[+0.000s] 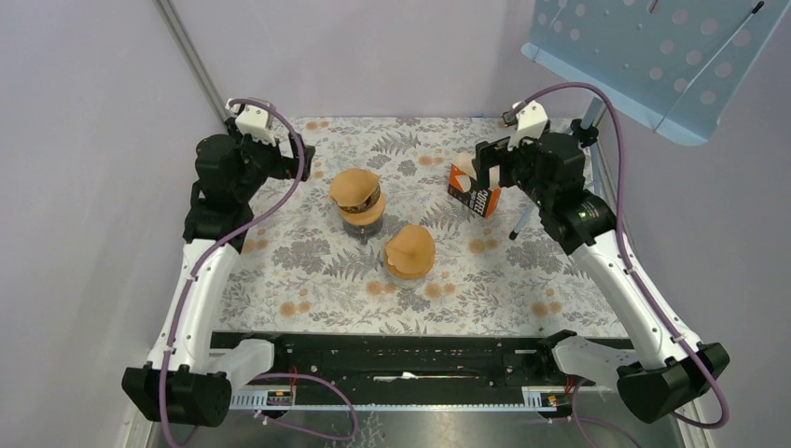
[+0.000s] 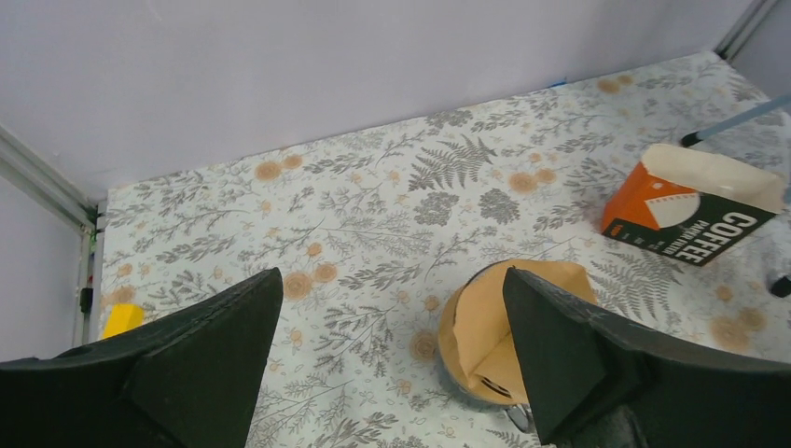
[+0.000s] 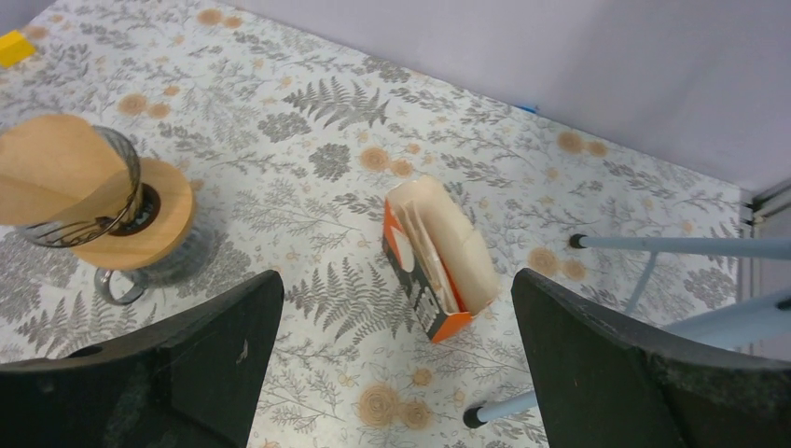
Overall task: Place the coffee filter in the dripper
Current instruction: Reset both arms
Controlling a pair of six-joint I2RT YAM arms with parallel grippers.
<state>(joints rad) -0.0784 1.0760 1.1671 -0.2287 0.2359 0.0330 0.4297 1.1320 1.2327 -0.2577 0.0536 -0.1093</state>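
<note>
Two white-and-black robot arms rise from bases at the near edge, elbows bowed outward: the left arm climbs the left side, the right arm the right. The black left gripper points inward toward the middle, its broad black fingers spread wide and empty. The black right gripper mirrors it from the opposite side, fingers likewise parted, gripping nothing, both wrists tilted downward.

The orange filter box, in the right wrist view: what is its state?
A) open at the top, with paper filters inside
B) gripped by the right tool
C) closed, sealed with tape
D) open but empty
A: the top of the orange filter box is open, and pale paper filters show inside it.
</note>
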